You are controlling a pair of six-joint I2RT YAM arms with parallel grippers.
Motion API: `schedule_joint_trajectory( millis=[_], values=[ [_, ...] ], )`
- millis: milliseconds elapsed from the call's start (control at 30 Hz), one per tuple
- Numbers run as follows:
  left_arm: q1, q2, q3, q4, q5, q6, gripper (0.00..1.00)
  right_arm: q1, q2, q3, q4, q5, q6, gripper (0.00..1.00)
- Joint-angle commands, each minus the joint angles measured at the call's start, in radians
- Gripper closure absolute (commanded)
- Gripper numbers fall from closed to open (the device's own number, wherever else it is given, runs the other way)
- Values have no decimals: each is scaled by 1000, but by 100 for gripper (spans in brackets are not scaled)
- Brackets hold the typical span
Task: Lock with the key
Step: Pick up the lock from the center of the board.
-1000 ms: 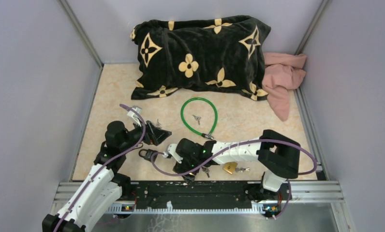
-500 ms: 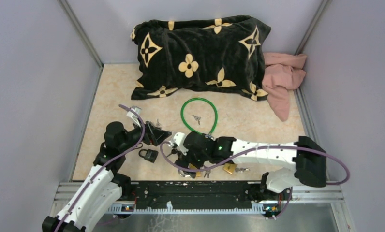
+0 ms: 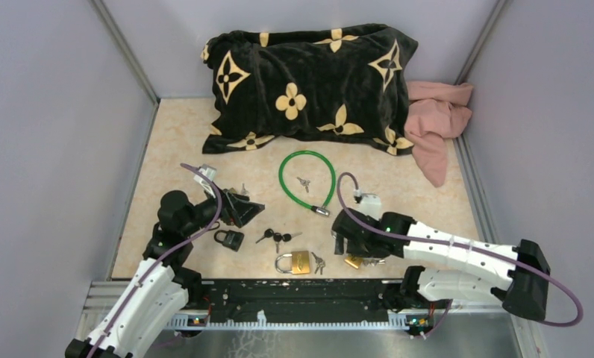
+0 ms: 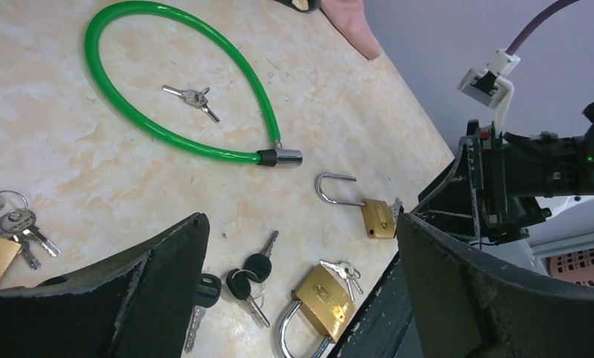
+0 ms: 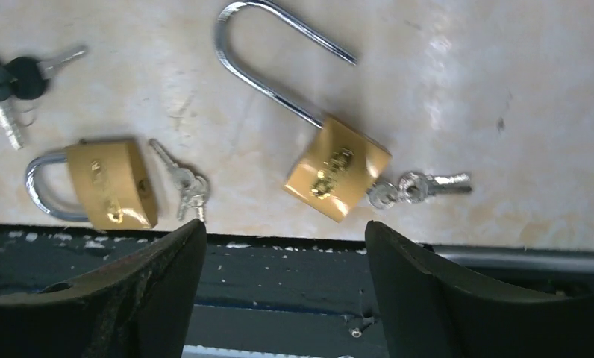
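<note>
A brass padlock with a long shackle (image 5: pixel 337 177) lies near the table's front edge, its shackle swung open. A small silver key on a ring (image 5: pixel 428 183) touches the bottom of that padlock; whether it sits in the keyhole I cannot tell. My right gripper (image 5: pixel 285 231) hovers just above this long-shackle padlock (image 3: pixel 354 261), open and holding nothing. My left gripper (image 3: pixel 253 209) hangs open and empty over the left part of the table, above a black padlock (image 3: pixel 228 239). In the left wrist view the left gripper (image 4: pixel 301 220) frames the black-headed keys and the shut brass padlock.
A shut brass padlock (image 3: pixel 294 262) with silver keys (image 3: pixel 318 261) lies at the front centre, black-headed keys (image 3: pixel 275 237) beside it. A green cable lock (image 3: pixel 307 179) rings another key bunch (image 3: pixel 303 182). A black cushion (image 3: pixel 309 78) and pink cloth (image 3: pixel 436 119) fill the back.
My right arm has swept rightwards from beside the black padlock to above the long-shackle padlock, uncovering the shut brass padlock and black-headed keys. The left arm has barely moved.
</note>
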Motion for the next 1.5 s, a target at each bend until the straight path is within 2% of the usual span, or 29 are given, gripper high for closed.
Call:
schedule_joint_trajectory(
  millis=[0, 133, 267, 367, 600, 733, 833, 967, 1100, 1200, 1267, 1367, 1467],
  values=[
    [7, -10, -16, 57, 36, -22, 1, -4, -69, -89, -88, 70, 378, 24],
    [6, -1, -17, 61, 47, -26, 1, -73, 11, -110, -97, 38, 382, 24],
    [6, 13, -22, 75, 65, -36, 1, -106, 77, -134, -31, 10, 358, 23],
    [6, 24, -28, 88, 81, -49, 1, -148, 117, -170, 101, -50, 322, 26],
    [7, 30, -28, 89, 97, -53, 1, -153, 263, -143, 114, -64, 278, 31],
    [6, 33, -28, 93, 97, -54, 1, -153, 317, -149, 183, -107, 225, 40],
    [6, 33, -26, 92, 101, -50, 1, -153, 360, -85, 174, -54, 104, 42],
    [6, 34, -23, 96, 105, -45, 1, -170, 423, 14, 205, -10, -209, 42],
    [6, 23, -19, 86, 106, -33, 1, -186, 461, 61, 193, 19, -357, 34],
    [6, 16, -17, 83, 106, -30, 1, -187, 459, 97, 135, 37, -362, 19],
    [6, 17, -21, 90, 109, -33, 1, -183, 445, 119, 107, 22, -339, 16],
    [6, 18, -26, 104, 112, -38, 1, -157, 416, 141, 72, 22, -247, 16],
    [6, 17, -26, 106, 115, -39, 1, -136, 400, 126, 57, 15, -102, 27]
  ],
)
